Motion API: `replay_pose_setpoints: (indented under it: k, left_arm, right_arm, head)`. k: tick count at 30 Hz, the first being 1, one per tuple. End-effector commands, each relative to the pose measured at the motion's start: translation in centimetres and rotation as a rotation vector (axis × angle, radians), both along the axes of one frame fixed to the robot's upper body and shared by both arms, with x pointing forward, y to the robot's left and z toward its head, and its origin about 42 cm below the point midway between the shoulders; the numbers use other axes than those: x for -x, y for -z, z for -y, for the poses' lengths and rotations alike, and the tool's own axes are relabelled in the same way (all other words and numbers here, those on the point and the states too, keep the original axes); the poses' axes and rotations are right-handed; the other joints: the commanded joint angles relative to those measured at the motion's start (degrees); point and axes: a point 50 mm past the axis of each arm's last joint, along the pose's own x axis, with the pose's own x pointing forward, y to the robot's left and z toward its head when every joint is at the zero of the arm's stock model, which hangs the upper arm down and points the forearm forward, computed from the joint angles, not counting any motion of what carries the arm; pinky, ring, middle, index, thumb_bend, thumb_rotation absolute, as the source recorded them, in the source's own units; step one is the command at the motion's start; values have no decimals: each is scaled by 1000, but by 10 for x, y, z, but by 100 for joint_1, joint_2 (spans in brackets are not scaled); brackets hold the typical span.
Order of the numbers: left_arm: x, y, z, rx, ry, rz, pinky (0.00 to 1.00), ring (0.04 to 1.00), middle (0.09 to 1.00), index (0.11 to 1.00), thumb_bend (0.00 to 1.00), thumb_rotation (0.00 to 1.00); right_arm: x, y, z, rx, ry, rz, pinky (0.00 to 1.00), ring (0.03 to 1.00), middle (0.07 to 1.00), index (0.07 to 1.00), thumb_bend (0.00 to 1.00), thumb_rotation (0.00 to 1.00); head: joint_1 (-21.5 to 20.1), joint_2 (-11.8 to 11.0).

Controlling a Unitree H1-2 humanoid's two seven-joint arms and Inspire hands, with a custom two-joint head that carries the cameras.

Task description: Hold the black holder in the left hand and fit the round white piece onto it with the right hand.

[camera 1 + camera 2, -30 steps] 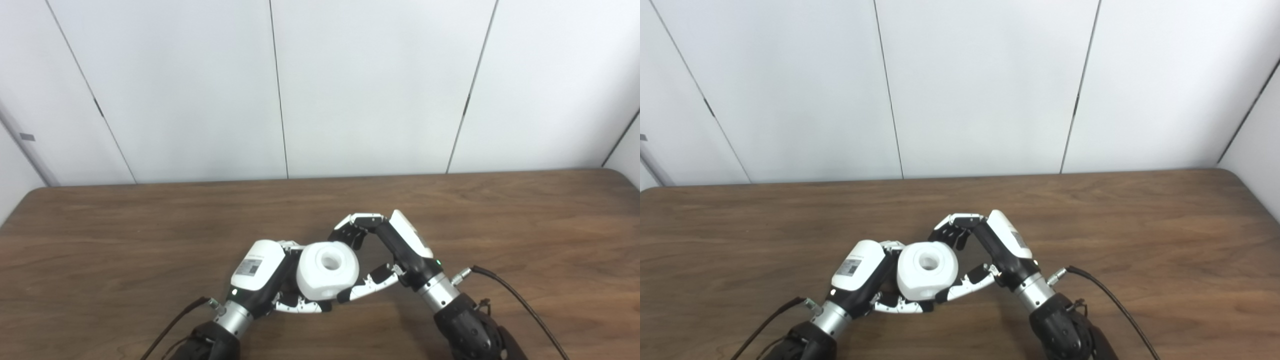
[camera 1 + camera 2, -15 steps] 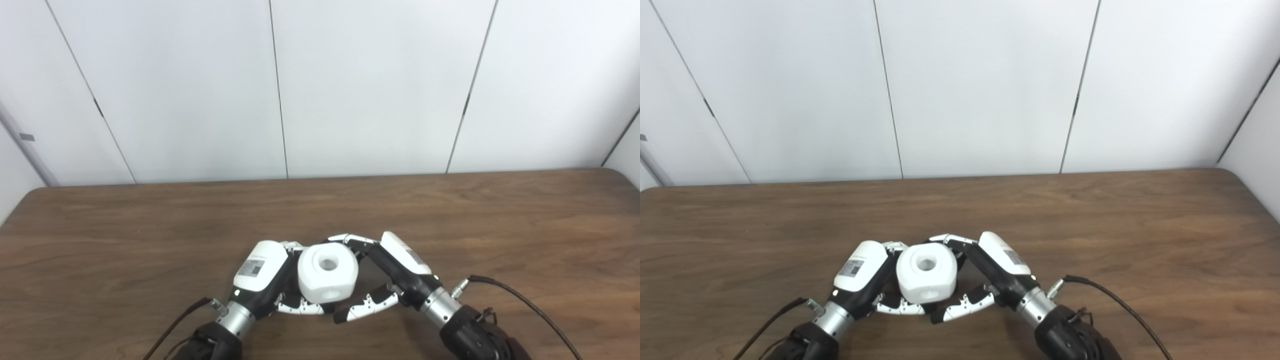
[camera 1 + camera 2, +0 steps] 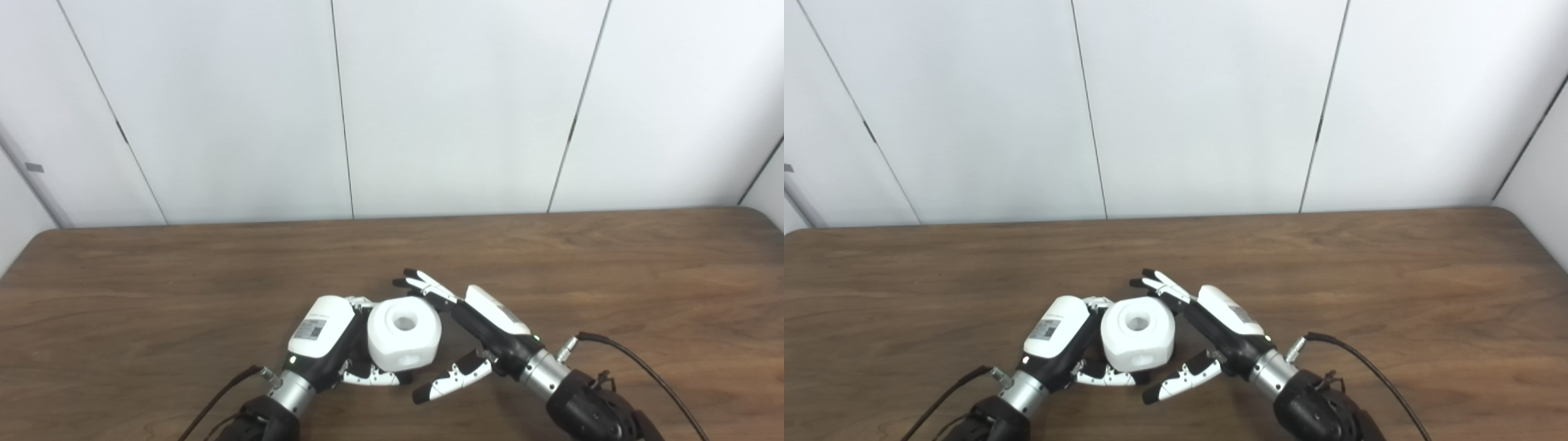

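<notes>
The round white piece, a chunky knob with a hole in its top, rests in my left hand low over the brown table. The left hand's fingers curl under and around the piece's near side. I cannot make out the black holder apart from the dark parts of that hand. My right hand is just right of the piece and open. Its fingers stretch straight past the piece's far right edge, and its thumb points away, clear of the piece.
A black cable trails from the right wrist across the table's near right. Another cable runs from the left wrist. White wall panels stand behind the table's far edge.
My right hand has dropped lower and uncurled: its fingers, arched over the white piece before, now lie straight, and its thumb has come off the piece. The left hand has barely moved.
</notes>
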Motion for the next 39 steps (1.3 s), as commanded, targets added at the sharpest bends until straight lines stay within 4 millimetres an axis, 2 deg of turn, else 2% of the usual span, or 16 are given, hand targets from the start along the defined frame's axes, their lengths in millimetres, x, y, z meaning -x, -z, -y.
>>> replay_pose_setpoints:
  k: [1,4,12,23,31,39]
  left_arm:
    - [19,26,8,-34,26,-84,695,671,494,483,525,0]
    - [19,26,7,-33,26,-83,693,670,494,483,525,0]
    - [18,27,6,-30,25,-82,690,669,494,482,525,0]
    - [17,27,4,-32,23,-82,689,669,494,482,525,0]
    - [17,27,2,-32,20,-81,690,669,494,482,525,0]
    - [16,27,1,-31,10,-84,691,667,494,482,525,0]
  right_arm:
    - [-2,-18,0,-52,-6,72,670,890,1000,957,910,284]
    - [-2,-18,1,-67,4,80,657,896,1000,958,910,266]
    - [-6,-19,10,-75,42,107,724,944,1000,999,888,266]
    - [-16,-11,38,-64,103,73,790,942,1000,1000,902,225]
    - [-15,-6,54,-28,147,43,798,938,1000,1000,907,230]
    - [-14,-11,58,-33,155,52,794,939,1000,1000,894,222]
  head:
    - [0,7]
    - [-1,-9]
    - [-18,-21]
    - [-29,-33]
    - [-49,-34]
    - [-47,-33]
